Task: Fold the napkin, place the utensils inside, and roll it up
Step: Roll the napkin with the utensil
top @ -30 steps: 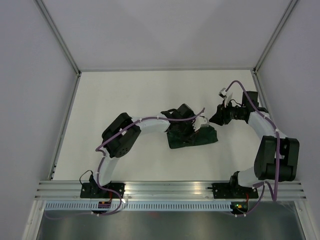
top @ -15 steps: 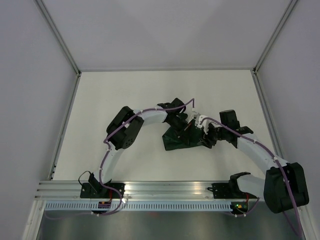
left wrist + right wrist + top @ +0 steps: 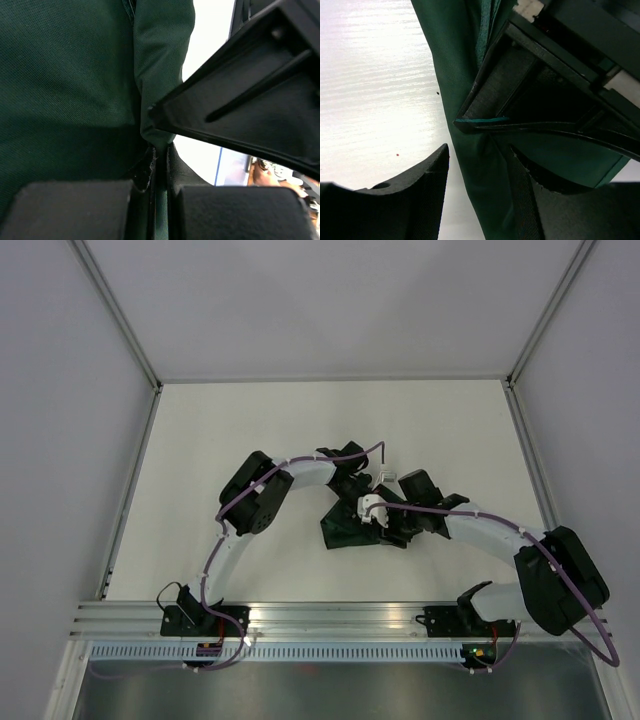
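My left arm [image 3: 300, 472] and right arm [image 3: 490, 530]: white link shells, chunky black joint housings. I see a purple cable along each, held by white clips. Black base plates sit on the aluminium rail [image 3: 340, 612], with red-orange bits just below the rail at both bases. Left gripper [image 3: 160, 165], right gripper [image 3: 479, 155]: matte black fingers, grainy pads.

Overhead looks down — wrists close (share napkin [image 3: 340, 532]).

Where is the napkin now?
In the top view the napkin sits bunched at the table centre, pinched by the left end effector, with the right end effector open around it.
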`<state>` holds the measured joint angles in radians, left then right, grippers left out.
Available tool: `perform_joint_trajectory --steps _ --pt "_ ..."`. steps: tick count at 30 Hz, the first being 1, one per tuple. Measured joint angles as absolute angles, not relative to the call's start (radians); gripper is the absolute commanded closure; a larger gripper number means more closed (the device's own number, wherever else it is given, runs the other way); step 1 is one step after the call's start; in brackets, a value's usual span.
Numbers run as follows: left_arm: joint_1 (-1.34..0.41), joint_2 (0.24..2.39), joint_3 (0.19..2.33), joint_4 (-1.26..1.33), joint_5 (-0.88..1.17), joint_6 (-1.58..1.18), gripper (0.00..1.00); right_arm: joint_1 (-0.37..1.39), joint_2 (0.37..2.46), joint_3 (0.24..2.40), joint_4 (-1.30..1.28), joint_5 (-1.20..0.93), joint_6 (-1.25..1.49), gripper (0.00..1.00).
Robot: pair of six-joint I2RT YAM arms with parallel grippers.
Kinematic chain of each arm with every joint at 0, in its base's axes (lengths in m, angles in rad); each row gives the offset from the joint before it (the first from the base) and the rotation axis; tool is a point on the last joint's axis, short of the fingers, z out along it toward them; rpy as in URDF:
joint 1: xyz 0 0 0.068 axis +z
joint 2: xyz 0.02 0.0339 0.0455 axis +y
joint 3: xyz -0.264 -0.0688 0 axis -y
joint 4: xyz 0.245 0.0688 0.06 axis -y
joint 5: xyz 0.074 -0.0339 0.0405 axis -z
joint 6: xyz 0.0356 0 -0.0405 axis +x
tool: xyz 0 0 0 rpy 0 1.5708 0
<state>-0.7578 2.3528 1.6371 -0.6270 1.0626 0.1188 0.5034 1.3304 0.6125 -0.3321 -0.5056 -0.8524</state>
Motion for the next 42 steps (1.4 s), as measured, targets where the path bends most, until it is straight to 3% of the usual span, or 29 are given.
perform_joint_trajectory --steps 5,9,13,19,26,35,42 --pt "-0.756 2.363 1.639 -0.647 1.086 0.119 0.97 0.523 1.37 0.612 -0.324 -0.486 -0.858 0.47" --pt "-0.754 2.367 1.642 -0.657 1.089 0.119 0.91 0.529 1.389 0.612 -0.319 -0.48 -0.862 0.55" --pt "-0.75 2.37 1.645 -0.661 1.087 0.118 0.8 0.529 1.406 0.621 -0.328 -0.494 -0.864 0.8" --pt "-0.729 2.366 1.638 -0.651 1.08 0.073 0.71 0.528 1.451 0.666 -0.355 -0.511 -0.868 0.95" --pt "-0.689 2.308 1.541 -0.516 1.06 -0.076 0.7 0.509 1.538 0.742 -0.388 -0.559 -0.89 0.99" --pt "-0.564 2.074 1.317 -0.135 0.988 -0.344 0.69 0.421 1.737 0.943 -0.6 -0.713 -0.957 0.99" --pt "-0.556 1.798 1.052 0.149 0.723 -0.439 0.66 0.377 1.902 1.11 -0.812 -0.819 -1.036 0.99"
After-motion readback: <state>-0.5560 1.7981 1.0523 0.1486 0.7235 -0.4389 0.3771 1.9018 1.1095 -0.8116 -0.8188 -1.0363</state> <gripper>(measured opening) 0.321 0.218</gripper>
